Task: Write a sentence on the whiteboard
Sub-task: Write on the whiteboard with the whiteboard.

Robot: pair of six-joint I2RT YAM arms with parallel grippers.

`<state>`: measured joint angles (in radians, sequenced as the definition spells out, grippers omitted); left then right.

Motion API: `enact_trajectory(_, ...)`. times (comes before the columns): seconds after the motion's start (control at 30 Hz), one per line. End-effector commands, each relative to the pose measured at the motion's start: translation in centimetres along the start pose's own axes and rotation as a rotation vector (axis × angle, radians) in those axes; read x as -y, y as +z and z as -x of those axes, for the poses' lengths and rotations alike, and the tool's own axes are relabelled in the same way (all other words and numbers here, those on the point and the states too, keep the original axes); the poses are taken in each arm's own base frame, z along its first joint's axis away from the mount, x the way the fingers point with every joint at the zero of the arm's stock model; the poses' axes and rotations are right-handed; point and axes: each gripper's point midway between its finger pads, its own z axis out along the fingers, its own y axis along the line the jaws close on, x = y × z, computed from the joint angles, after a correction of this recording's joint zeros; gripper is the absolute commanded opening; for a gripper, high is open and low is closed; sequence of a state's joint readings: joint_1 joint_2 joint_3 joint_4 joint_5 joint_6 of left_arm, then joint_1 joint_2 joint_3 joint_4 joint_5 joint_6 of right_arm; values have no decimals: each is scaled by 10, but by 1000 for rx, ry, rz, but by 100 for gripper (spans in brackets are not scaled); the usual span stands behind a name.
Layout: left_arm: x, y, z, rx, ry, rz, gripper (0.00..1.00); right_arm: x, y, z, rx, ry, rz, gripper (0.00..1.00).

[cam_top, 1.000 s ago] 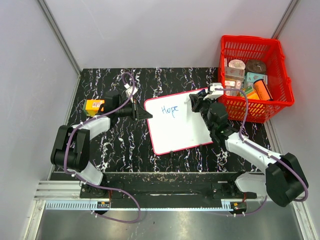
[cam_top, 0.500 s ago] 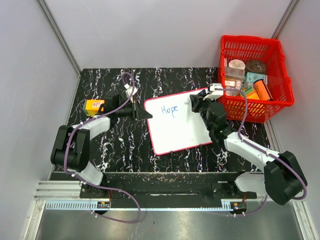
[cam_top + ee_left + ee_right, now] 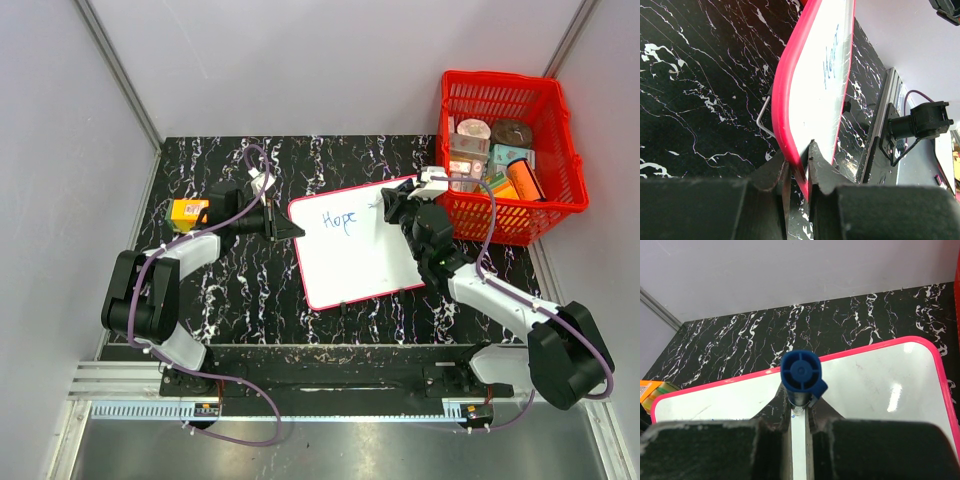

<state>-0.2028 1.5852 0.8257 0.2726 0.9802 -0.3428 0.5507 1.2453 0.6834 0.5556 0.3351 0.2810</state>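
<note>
The whiteboard [image 3: 358, 245] with its red-pink frame lies tilted on the black marble table. One blue word, "Hope" [image 3: 339, 221], stands near its upper left; it also shows in the left wrist view [image 3: 831, 59]. My left gripper [image 3: 283, 226] is shut on the board's left edge [image 3: 790, 100]. My right gripper [image 3: 392, 205] is shut on a blue marker [image 3: 801, 376] held upright over the board's upper right part [image 3: 875, 385]. The marker's tip is hidden.
A red basket [image 3: 556, 120] with several small packages stands at the back right, close to the right arm. An orange box [image 3: 187, 212] lies left of the left gripper. A thin wire stand [image 3: 763, 116] shows under the board's edge.
The right gripper with the marker has stayed in place over the board. The left arm and the board have not moved.
</note>
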Motion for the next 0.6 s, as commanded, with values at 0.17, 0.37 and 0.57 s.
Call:
enact_trajectory(0.17, -35, -1, 0, 27, 138, 133, 0, -9, 3, 9, 16, 31, 29, 0)
enact_trajectory(0.37, -35, 0, 0, 25, 135, 131, 0, -6, -3, -2, -15, 35, 36, 0)
enact_trajectory(0.57, -36, 0, 0, 26, 135, 132, 0, -3, -10, -11, -39, 36, 40, 0)
